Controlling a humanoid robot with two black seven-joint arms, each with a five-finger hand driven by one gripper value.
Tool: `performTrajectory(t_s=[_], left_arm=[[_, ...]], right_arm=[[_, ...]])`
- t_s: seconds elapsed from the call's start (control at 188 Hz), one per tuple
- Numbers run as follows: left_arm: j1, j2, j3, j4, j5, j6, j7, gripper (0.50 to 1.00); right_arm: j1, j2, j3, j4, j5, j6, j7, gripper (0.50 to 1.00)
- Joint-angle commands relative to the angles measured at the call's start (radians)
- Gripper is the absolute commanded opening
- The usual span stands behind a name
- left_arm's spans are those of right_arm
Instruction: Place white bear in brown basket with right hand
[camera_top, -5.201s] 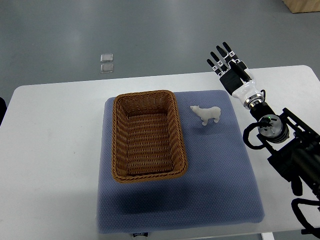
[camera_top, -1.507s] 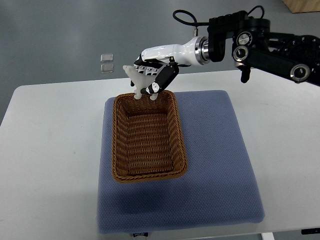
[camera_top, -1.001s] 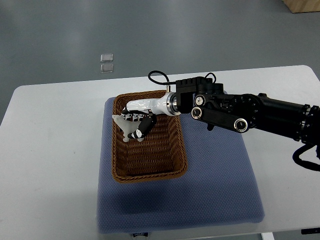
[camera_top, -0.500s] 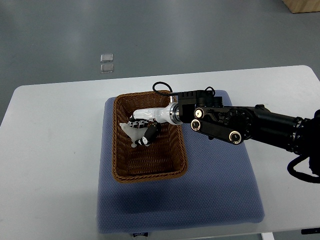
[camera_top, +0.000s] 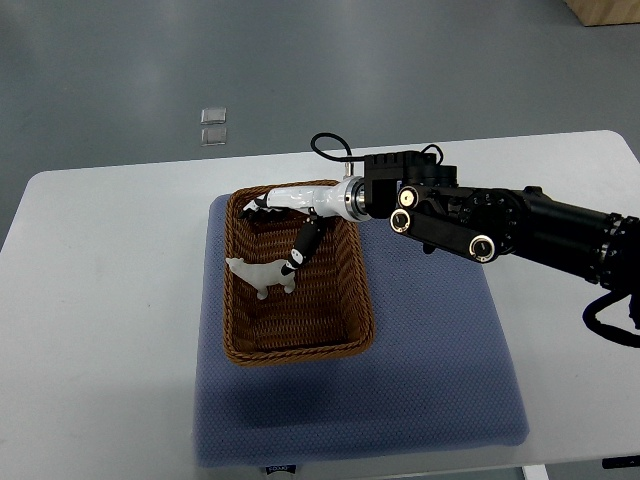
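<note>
Standing on the woven floor of the brown basket (camera_top: 300, 345), the white bear (camera_top: 261, 272) sits against the left wall, roughly midway along it, with its head toward the left rim. We see our right hand (camera_top: 287, 218) just above and to the right of it, over the far end of the basket. Its fingers (camera_top: 303, 243) are spread and hold nothing; one dark finger hangs down so that its tip lies right beside the bear's back end, though we cannot tell whether they touch. The white palm shell lies nearly level along the far rim, wrist to the right. From there our black forearm (camera_top: 480, 222) runs out across the blue mat (camera_top: 430, 370) toward the right edge of the view, a cable looped above the wrist. The mat lies on the white surface (camera_top: 100, 330). Beyond it, two small clear squares (camera_top: 212, 125) rest on the grey floor.
</note>
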Motion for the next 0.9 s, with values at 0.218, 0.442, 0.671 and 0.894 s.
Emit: performTrajectory(t_s=[0.218,0.442,0.671,0.894], left_arm=[[0.0,0.0,-0.001,-0.006,0.0,0.0,0.0,1.0],[0.0,0.0,0.0,-0.008,0.0,0.0,0.0,1.0],[0.0,0.0,0.0,-0.011,0.002,0.0,0.002,1.0],[0.0,0.0,0.0,-0.009,0.002,0.0,0.002,1.0]], right_arm=[[-0.168,-0.084,0.502,-0.008,0.297,-0.003,0.006,0.911],[-0.438,-0.069,0.935,-0.013,0.562,0.011,0.017,0.917],[-0.573,-0.032,0.988,-0.022,0.858,0.014,0.126,0.921],[-0.618,0.01,0.994,-0.031,0.969,0.019,0.179,0.921]])
